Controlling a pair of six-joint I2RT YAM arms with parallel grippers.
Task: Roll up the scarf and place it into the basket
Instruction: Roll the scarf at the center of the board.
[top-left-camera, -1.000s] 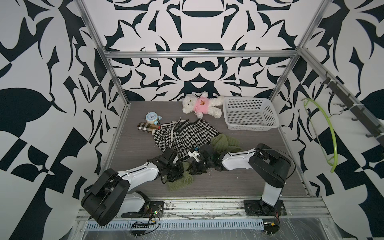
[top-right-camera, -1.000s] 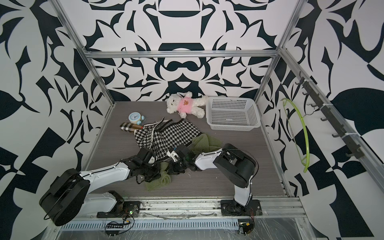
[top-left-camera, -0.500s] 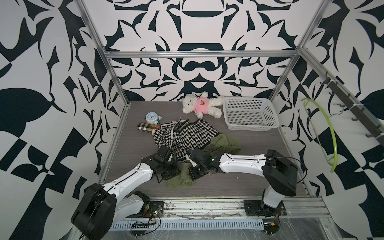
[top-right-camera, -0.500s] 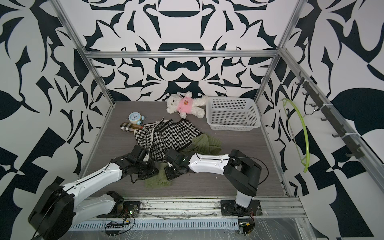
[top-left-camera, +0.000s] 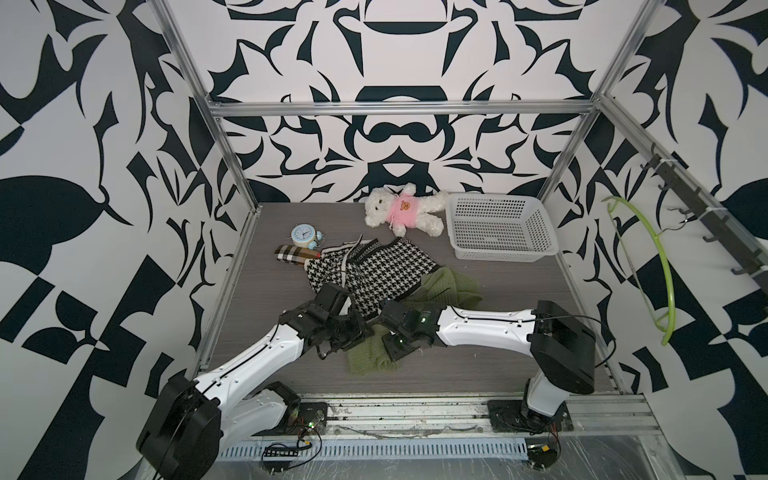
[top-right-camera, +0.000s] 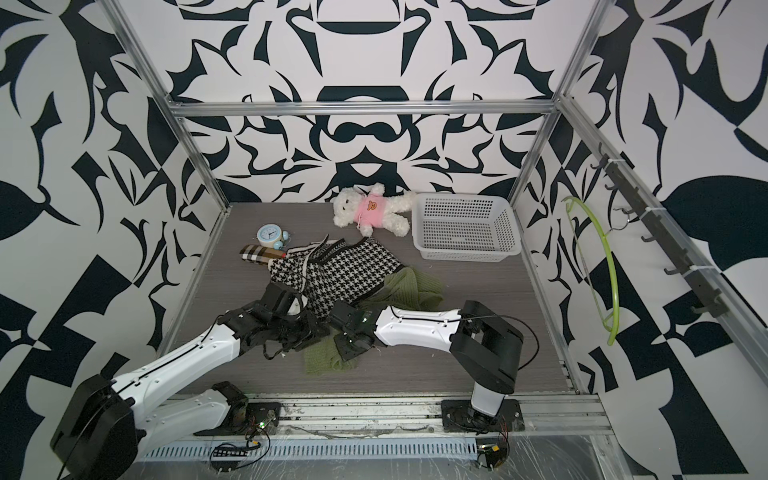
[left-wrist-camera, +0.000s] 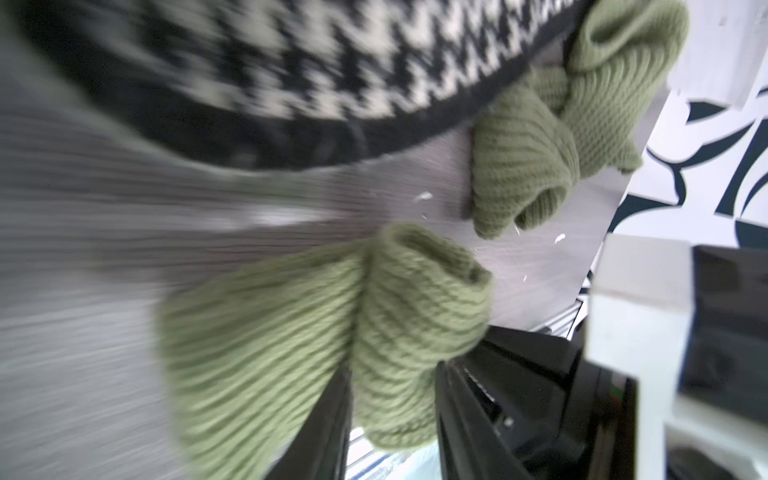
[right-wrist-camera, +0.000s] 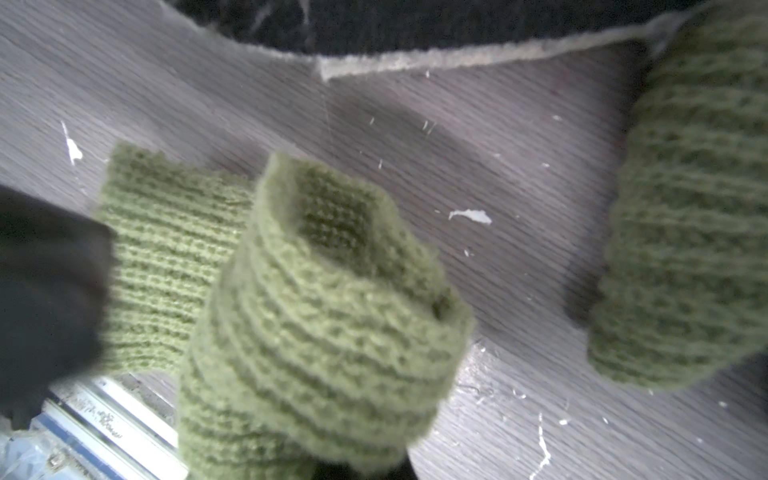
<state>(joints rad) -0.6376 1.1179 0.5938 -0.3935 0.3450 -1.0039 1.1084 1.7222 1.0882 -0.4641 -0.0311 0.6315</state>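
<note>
The green knitted scarf (top-left-camera: 368, 358) lies on the table, clear of a houndstooth sweater. My left gripper (top-left-camera: 356, 332) and right gripper (top-left-camera: 390, 349) meet low over its near end in both top views. In the left wrist view a rolled fold of the scarf (left-wrist-camera: 415, 299) sits between the parted fingers of the left gripper (left-wrist-camera: 395, 399). The right gripper (right-wrist-camera: 357, 469) is shut on the scarf (right-wrist-camera: 324, 316), whose fold hides its jaws. The white basket (top-left-camera: 505, 258) stands at the back right, with nothing showing inside it.
A houndstooth sweater (top-left-camera: 374, 268) covers the table's middle. A plaid item (top-left-camera: 293, 253) and a blue alarm clock (top-left-camera: 303, 235) lie at the back left, a white teddy bear (top-left-camera: 401, 208) beside the basket. A green hanger (top-left-camera: 660, 257) hangs on the right wall.
Both arms have stretched out over the scarf's near end. The left gripper's jaws have parted from their shut hold; the right gripper stays shut on the scarf.
</note>
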